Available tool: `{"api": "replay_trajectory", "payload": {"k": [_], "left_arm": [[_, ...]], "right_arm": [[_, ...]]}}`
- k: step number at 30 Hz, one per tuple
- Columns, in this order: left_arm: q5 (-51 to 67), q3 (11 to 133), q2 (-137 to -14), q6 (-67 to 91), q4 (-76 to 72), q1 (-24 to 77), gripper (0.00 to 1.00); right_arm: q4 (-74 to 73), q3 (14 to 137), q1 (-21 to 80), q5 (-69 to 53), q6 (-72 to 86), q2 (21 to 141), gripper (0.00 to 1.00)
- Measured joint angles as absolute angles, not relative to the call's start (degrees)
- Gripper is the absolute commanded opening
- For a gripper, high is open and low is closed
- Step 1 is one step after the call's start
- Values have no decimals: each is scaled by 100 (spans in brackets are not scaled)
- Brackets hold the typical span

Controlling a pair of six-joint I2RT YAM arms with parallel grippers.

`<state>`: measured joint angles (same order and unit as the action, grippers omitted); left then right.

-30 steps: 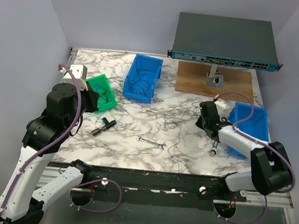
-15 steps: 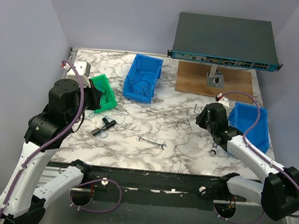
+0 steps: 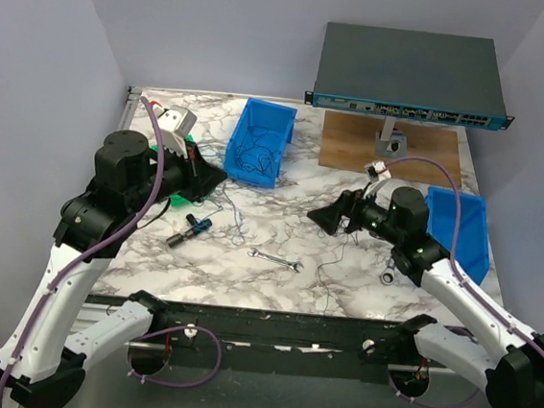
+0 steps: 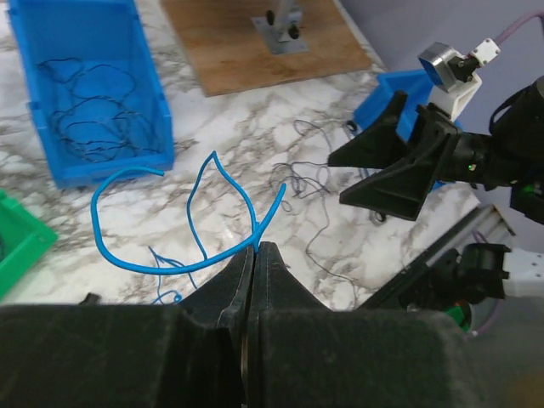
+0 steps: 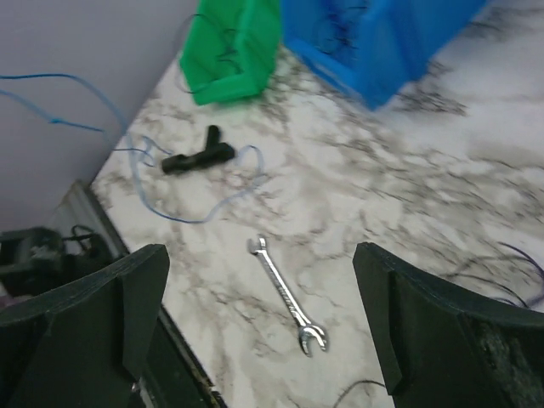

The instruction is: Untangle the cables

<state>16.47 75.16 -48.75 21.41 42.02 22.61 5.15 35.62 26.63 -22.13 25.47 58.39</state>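
Though unclear from above, the left fingers (image 4: 223, 293) pinch blue cable (image 4: 204, 263).

blue cable (image 4: 161, 269): gripped end hidden between the left fingers (image 4: 221, 297)
green bin (image 4: 19, 242): cut off by the left edge
right fingers (image 5: 85, 306): blurred, bases cut off below
black cables (image 5: 510, 259): blurred, running off the right edge

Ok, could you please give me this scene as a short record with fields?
left gripper: shut on a blue cable, held up off the table
right gripper: open, holding nothing
black cables: loose tangle on the marble between the two grippers
blue bin: more thin dark wires inside
wrench: lying flat towards the front edge
task state: cables not yet separated
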Motion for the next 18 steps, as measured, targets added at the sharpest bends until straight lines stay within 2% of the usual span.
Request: {"api": "replay_trajectory", "payload": {"k": [5,10,18], "left_arm": [[2386,7240,-4947,2338,3732,2281,0],[2777,7074,-5052,2547,3273,2582,0],[2810,7067,-5347,2687,2895,3221,0]], "right_arm": [[1177,3686,3430,-2735,2427,5789,100],[1627,4021,4412,-2646,2167,6101,100],[2803,4069,4858,-2180,1929,6630,100]]}}
